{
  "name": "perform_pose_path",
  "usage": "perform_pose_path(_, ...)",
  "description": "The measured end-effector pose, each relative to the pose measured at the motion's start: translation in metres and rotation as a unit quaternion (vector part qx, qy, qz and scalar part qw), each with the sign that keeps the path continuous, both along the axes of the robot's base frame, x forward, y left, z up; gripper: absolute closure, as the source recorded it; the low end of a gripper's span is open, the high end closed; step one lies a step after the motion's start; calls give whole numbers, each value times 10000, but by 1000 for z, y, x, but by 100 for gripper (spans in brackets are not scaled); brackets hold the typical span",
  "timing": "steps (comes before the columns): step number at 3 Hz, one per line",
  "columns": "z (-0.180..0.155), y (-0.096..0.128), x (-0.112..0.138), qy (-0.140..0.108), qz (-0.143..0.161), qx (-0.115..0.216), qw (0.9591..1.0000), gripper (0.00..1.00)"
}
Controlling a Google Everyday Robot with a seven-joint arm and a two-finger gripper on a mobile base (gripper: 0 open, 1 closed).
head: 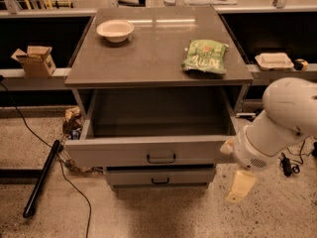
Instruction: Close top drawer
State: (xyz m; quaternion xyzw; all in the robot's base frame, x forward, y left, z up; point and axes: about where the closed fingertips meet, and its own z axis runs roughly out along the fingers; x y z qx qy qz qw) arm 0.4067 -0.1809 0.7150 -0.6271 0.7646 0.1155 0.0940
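Observation:
The top drawer (153,155) is a wide grey drawer pulled fully out of the cabinet, its deep box empty. Its flat front carries a small black bar handle (161,159). A slimmer grey drawer (159,177) with the same handle sits shut below it. My gripper (239,187) hangs at the end of the white arm (280,125), low at the right, just beyond the right end of the drawer front and a little below it. It is not touching the drawer.
The grey cabinet top (153,53) holds a white bowl (115,30) at back left and a green snack bag (205,56) at right. A cardboard box (34,61) sits on the left shelf, a white container (274,60) on the right shelf. A black pole (40,177) and cables lie on the floor at left.

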Motion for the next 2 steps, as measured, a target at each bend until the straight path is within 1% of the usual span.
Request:
perform_pose_path(1, -37, 4, 7, 23, 95, 123, 9999, 41)
perform_pose_path(2, -63, 2, 29, -47, 100, 187, 9998, 64)
